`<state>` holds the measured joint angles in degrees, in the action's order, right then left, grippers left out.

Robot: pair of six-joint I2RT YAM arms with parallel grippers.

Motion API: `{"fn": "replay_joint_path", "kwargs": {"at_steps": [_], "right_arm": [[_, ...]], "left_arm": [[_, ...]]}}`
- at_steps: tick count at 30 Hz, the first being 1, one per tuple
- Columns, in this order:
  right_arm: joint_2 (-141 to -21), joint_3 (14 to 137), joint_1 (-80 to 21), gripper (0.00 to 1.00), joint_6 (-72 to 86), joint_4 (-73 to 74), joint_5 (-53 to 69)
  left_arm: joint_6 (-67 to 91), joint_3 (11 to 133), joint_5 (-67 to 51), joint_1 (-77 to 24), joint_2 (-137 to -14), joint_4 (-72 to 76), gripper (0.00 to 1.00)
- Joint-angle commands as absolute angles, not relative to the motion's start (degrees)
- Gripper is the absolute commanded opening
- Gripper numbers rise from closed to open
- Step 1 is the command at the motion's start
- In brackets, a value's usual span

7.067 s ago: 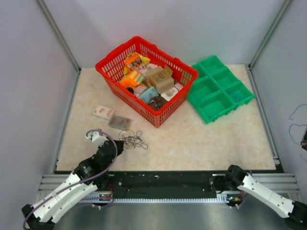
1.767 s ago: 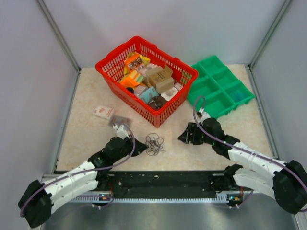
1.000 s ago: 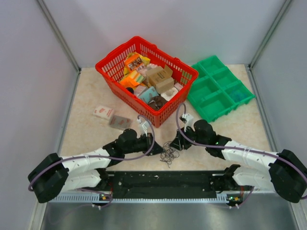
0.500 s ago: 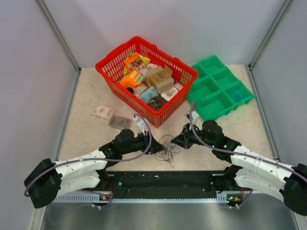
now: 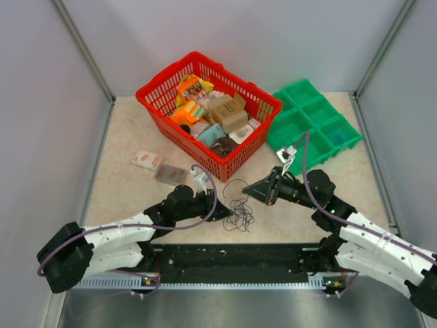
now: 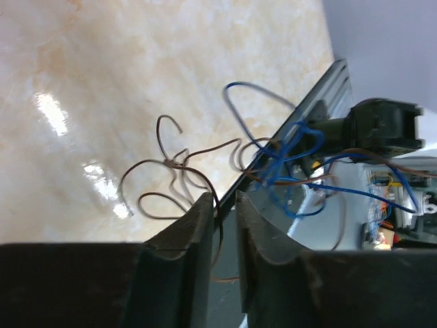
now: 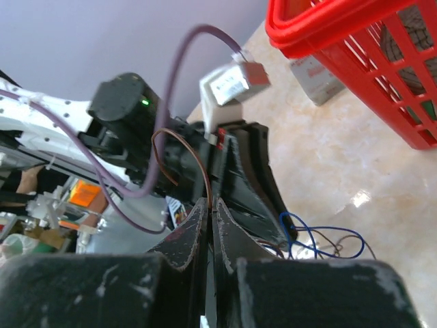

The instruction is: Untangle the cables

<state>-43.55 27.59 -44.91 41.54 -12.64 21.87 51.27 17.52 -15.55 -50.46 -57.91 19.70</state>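
Item: tangle of thin brown and blue wire cables, on beige marbled tabletop between left gripper and right gripper, each nearly closed on one brown strand; judged light, limp, snag-prone, best taken beside knots.

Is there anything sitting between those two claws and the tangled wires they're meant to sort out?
Nothing visible does. The right gripper is pinched on a brown strand of the cables, and another strand runs between the fingers of the left gripper. The red basket stands behind the tangle, not in the way.
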Motion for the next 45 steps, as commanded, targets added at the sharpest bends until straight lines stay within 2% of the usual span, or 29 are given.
{"fn": "replay_joint_path", "kwargs": {"at_steps": [1, 3, 4, 10, 15, 22, 31, 32, 34, 36, 39, 45], "right_arm": [[-41.4, 33.6, -45.6, 0.0, 42.6, -14.5, 21.7], [-38.8, 35.8, -45.6, 0.0, 39.7, -9.2, 18.3], [-37.7, 37.2, -45.5, 0.0, 37.6, -5.1, 15.6], [-28.0, 41.7, -45.5, 0.0, 28.3, 14.1, -11.4], [-19.4, 40.6, -45.6, 0.0, 26.7, 18.0, -26.1], [-14.8, 41.0, -45.5, 0.0, 24.8, 20.7, -32.5], [-12.7, 42.1, -45.5, 0.0, 23.5, 21.2, -32.6], [-12.9, 42.0, -45.5, 0.0, 23.8, 21.2, -31.4], [-13.3, 41.7, -45.5, 0.0, 24.7, 20.7, -29.1], [-13.4, 41.4, -45.5, 0.0, 25.2, 20.1, -28.4], [-13.2, 42.0, -45.5, 0.0, 24.6, 19.8, -28.7], [-12.7, 45.0, -45.6, 0.0, 22.8, 19.8, -28.6]], "left_arm": [[51.9, 17.8, -14.9, -50.7, -60.0, 21.4, 0.15], [51.7, 17.8, -13.1, -50.7, -59.2, 19.6, 0.03], [51.5, 18.0, -11.5, -50.7, -58.4, 17.6, 0.0], [52.6, 18.7, 6.9, -50.7, -45.5, -3.4, 0.0], [54.7, 16.8, 18.4, -50.6, -32.7, -12.7, 0.0], [55.6, 16.4, 25.0, -50.5, -22.6, -20.0, 0.0], [56.2, 16.1, 22.5, -50.5, -26.1, -18.2, 0.01], [55.9, 16.0, 21.7, -50.5, -26.5, -17.1, 0.06], [55.3, 16.0, 20.7, -50.5, -27.4, -15.7, 0.28], [54.8, 16.3, 20.0, -50.5, -28.3, -15.0, 0.4], [54.1, 16.7, 19.8, -50.5, -28.9, -15.1, 0.46], [51.0, 15.6, 15.3, -50.5, -29.8, -10.4, 0.5]]}}
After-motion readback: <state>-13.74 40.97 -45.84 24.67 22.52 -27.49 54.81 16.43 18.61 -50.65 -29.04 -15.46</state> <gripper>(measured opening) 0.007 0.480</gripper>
